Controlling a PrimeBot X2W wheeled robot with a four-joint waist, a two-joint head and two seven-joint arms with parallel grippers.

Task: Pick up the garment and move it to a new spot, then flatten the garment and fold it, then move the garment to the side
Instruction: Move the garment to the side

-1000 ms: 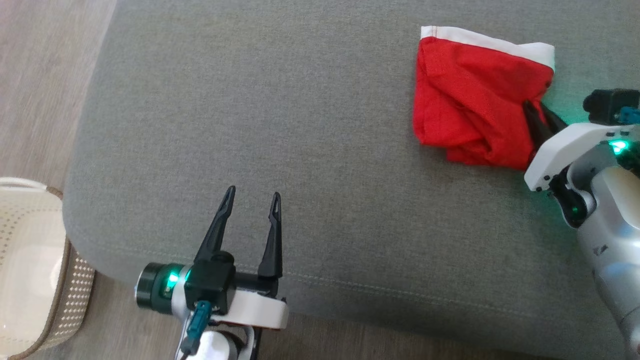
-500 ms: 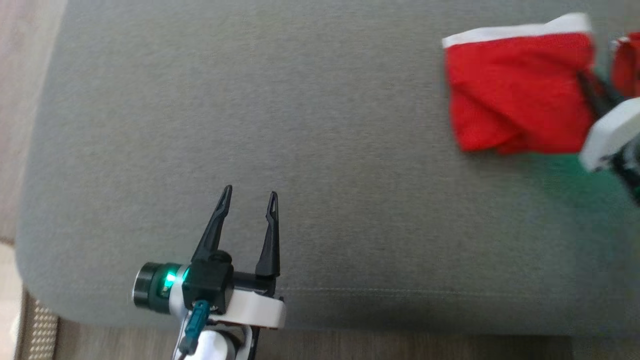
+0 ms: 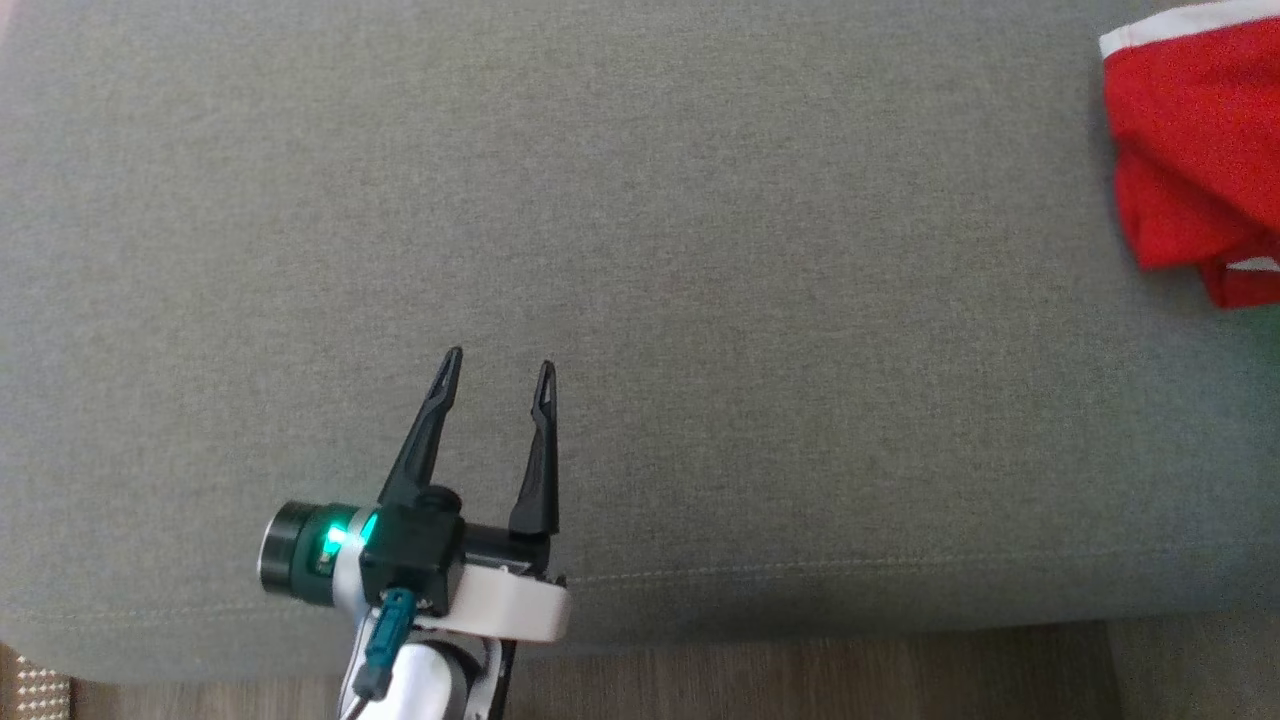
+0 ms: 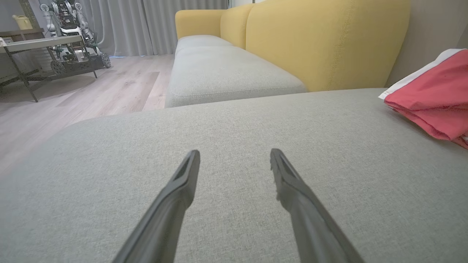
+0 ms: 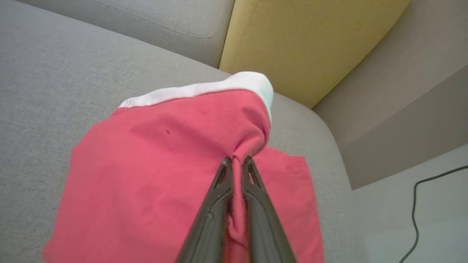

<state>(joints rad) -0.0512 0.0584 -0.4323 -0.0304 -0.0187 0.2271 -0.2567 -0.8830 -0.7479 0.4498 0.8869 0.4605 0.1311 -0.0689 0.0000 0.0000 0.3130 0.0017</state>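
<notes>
The garment (image 3: 1190, 150) is red with a white band along one edge, and it is cut off by the head view's upper right border. In the right wrist view my right gripper (image 5: 237, 160) is shut on a bunched fold of the garment (image 5: 153, 164), which hangs from the fingertips and drapes onto the grey cushion (image 5: 55, 84). My left gripper (image 3: 497, 362) stands open over the cushion's front part, far to the left of the cloth, with nothing between its fingers. The left wrist view has the garment (image 4: 435, 95) at its right edge and the open left gripper (image 4: 234, 157).
The grey seat cushion (image 3: 700, 250) spreads wide and bare between my left gripper and the cloth. A yellow sofa back (image 4: 321, 40) rises behind it. Wooden floor (image 3: 800, 680) runs along the cushion's front edge. A black cable (image 5: 431, 204) lies on the floor by the sofa's end.
My right gripper has shut on the garment's fold and lifted it. The garment now sits at the right border and the basket has almost left the view.
</notes>
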